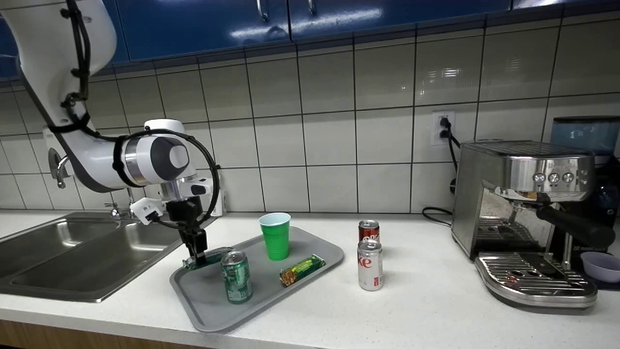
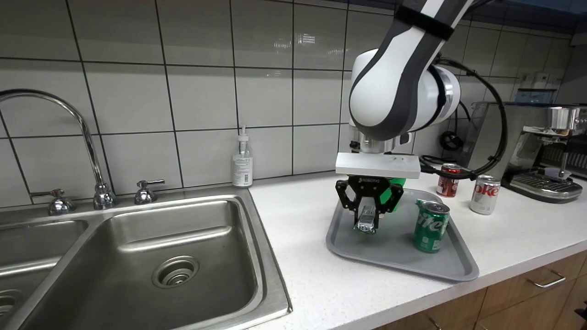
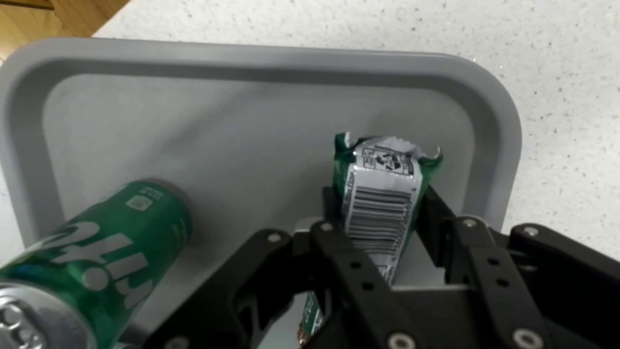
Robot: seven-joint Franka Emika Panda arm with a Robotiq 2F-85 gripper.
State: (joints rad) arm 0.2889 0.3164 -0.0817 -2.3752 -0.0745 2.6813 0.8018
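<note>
You've got the jaws clenched on the green-wrapped bar (image 3: pixel 380 208), one jaw each side; the wrist view gives you its pale barcode side facing up & the crimped end poking out past the jaws. It's at the sink-side end of the grey tray (image 1: pixel 208 298), nr a corner. Can't tell if its underside touches the tray or sits a bit above.

Nr it, but apart, you have the green can (image 1: pixel 237 278), upright on the tray; its top overlaps the bar's end as you see it in an exterior view. Farther along the tray you've the green cup (image 1: pixel 277 237), white inside, upright, & a second bar (image 1: pixel 302 270) lying flat, green & yellow wrapper, nr the tray's edge.

Off the tray, on the white table (image 1: pixel 436 305), 2 cans stand upright: the silver can (image 1: pixel 370 266) &, partly hid behind it in an exterior view, the red can (image 1: pixel 369 230). Past them you see the coffee machine (image 1: pixel 513 179) w/ a small purple bowl (image 1: pixel 600 266) just beside it.

Opp. side of the tray, you've the dbl sink (image 2: pixel 271 275) w/ its tap (image 2: pixel 91 151), & a soap bottle (image 2: pixel 242 162) nr the tiled wall (image 1: pixel 329 140). Blue cupboards (image 1: pixel 203 29) run overhead.
</note>
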